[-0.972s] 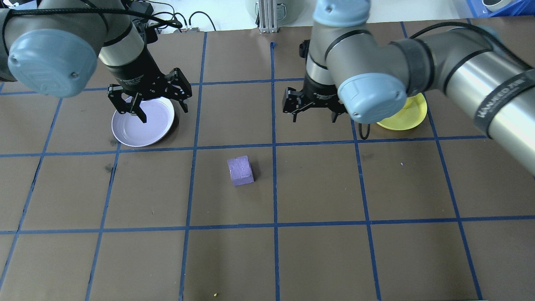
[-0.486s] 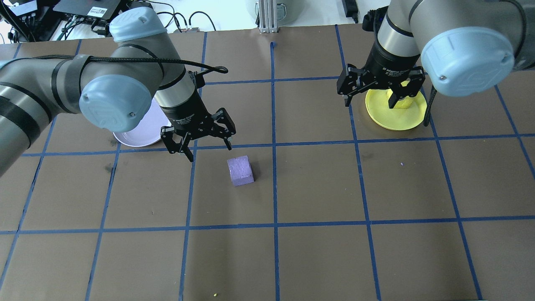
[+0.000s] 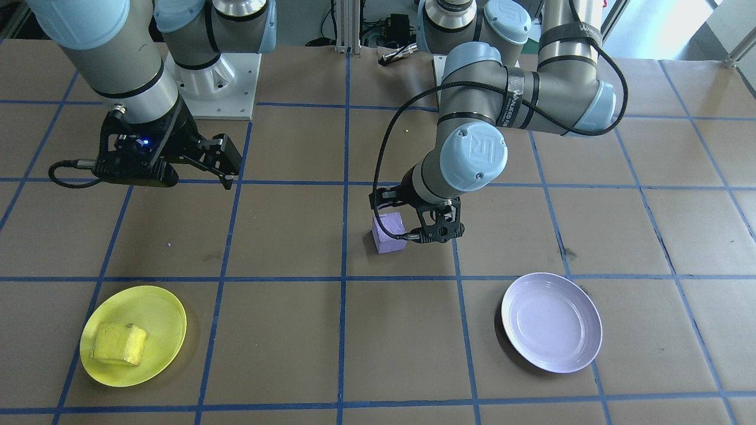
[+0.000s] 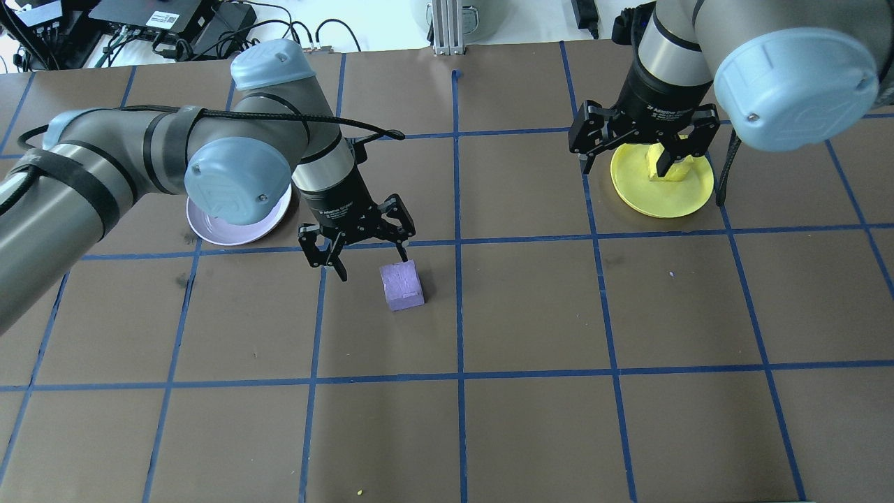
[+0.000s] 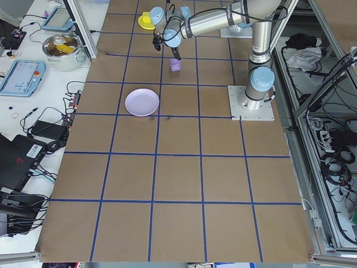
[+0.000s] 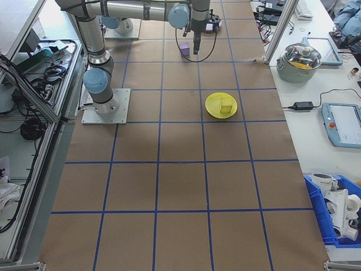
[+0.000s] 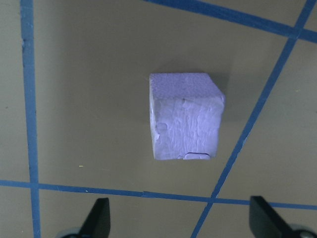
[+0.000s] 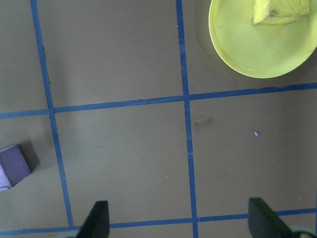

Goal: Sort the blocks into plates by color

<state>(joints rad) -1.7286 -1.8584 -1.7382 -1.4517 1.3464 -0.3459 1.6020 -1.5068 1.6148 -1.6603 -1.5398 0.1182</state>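
The pale purple block (image 4: 402, 285) lies on the brown table near its middle. My left gripper (image 4: 373, 268) hangs open just beside it; in the left wrist view the block (image 7: 185, 116) sits ahead of the spread fingertips (image 7: 99, 218), not between them. The lavender plate (image 4: 237, 227) is partly hidden by the left arm and holds nothing (image 3: 552, 321). The yellow block (image 3: 119, 343) rests in the yellow plate (image 3: 159, 313). My right gripper (image 4: 624, 166) is open and holds nothing, raised high by that plate (image 8: 262, 49).
Blue tape lines (image 4: 457, 241) divide the table into squares. Cables and electronics (image 4: 160, 21) lie beyond the far edge. A side bench carries a lidded pot (image 6: 302, 59), a tablet (image 6: 344, 124) and a blue bin (image 6: 338, 209).
My left gripper left the lavender plate and came down toward the purple block. The right gripper swung from the table's middle to the yellow plate, where the yellow block now shows.
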